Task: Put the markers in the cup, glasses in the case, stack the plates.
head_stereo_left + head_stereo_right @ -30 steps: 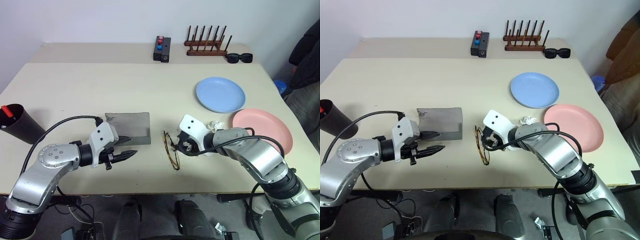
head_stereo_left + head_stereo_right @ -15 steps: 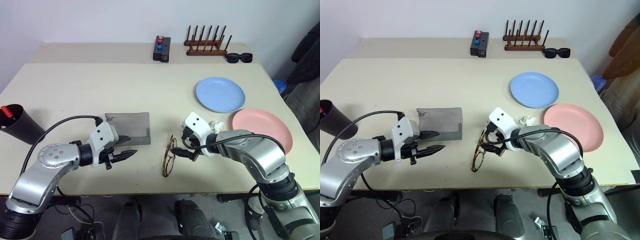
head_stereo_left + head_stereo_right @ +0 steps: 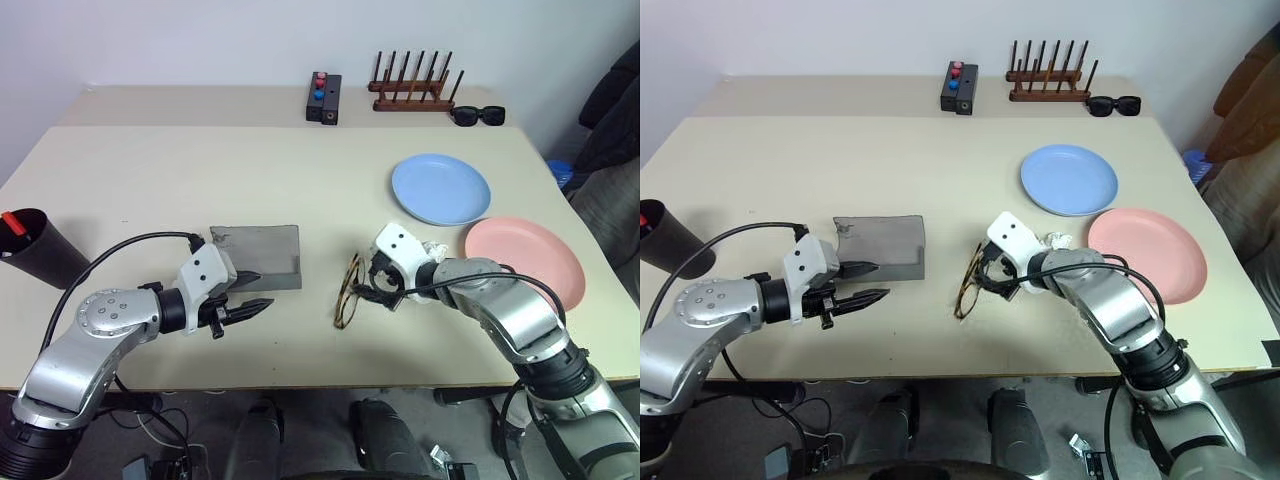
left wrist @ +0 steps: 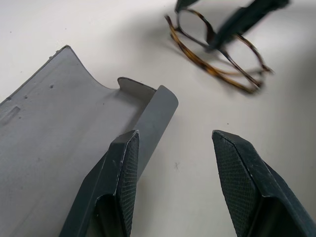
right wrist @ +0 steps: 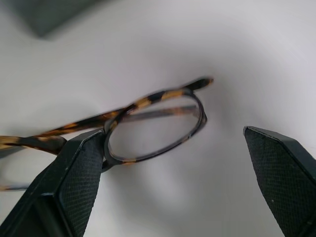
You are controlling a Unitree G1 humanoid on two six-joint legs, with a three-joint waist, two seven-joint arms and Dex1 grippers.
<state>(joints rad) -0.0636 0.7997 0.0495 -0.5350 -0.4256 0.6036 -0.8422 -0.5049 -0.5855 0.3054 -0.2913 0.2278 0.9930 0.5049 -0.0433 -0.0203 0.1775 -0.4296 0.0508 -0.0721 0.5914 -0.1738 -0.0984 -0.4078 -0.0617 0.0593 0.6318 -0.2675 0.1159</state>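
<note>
The glasses (image 3: 348, 290), thin with a tortoiseshell frame, rest tilted on the table in front of me. My right gripper (image 3: 375, 293) is open around one lens (image 5: 153, 123), with one finger (image 5: 69, 182) touching the frame. The grey case (image 3: 258, 257) lies open to the left. My left gripper (image 3: 262, 290) is open at its near edge, one finger (image 4: 121, 177) against the case wall (image 4: 153, 118). The black cup (image 3: 35, 252) stands at the far left with a red-capped marker (image 3: 12, 220) in it. The light blue plate (image 3: 441, 188) and the pink plate (image 3: 525, 255) lie apart on the right.
A black box with red and blue buttons (image 3: 324, 97), a wooden peg rack (image 3: 412, 92) and black sunglasses (image 3: 478, 115) stand along the table's far side. A crumpled white scrap (image 3: 433, 248) lies beside my right wrist. A person's dark sleeve (image 3: 612, 95) shows at the right edge.
My right gripper has opened wider and shifted a little away and to the right. The glasses swung round and now lie closer to the case's height. The left arm has kept still.
</note>
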